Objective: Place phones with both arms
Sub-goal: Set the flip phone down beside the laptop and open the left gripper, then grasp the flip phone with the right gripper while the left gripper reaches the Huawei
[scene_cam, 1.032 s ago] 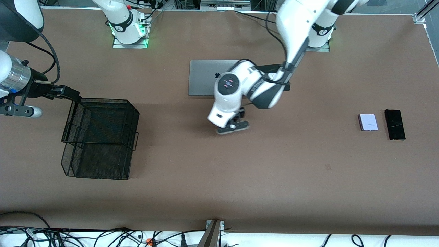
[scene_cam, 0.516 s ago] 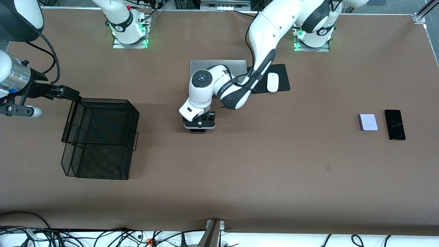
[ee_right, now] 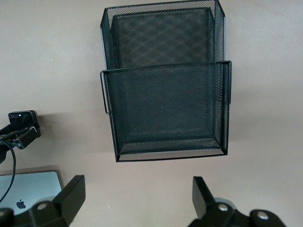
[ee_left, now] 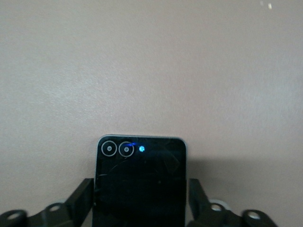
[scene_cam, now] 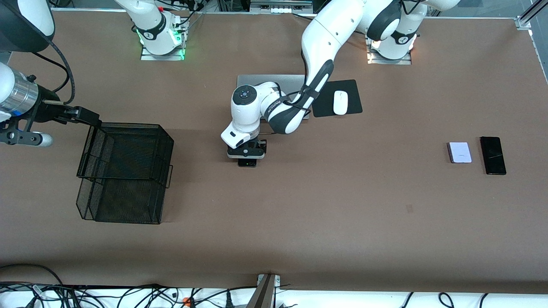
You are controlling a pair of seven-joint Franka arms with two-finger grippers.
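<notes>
Left wrist view: the left gripper (ee_left: 140, 203) sits low at mid-table, fingers (ee_left: 81, 198) spread beside the small black phone (ee_left: 140, 179) — nearer the front camera than the laptop (scene_cam: 274, 81). The right gripper (ee_right: 137, 198) hangs open over the mesh basket (ee_right: 165, 85). Lavender phone (scene_cam: 459, 152) and slim black phone (scene_cam: 492, 155) lie together toward the left arm's end.

Brown table (scene_cam: 342, 214) with mesh tray (scene_cam: 124, 171), laptop (scene_cam: 269, 80), mousepad (scene_cam: 353, 102), three phones (scene_cam: 459, 152).

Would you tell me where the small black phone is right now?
The small black phone sits between the left gripper's fingers mid-table, nearer the camera than the laptop.
</notes>
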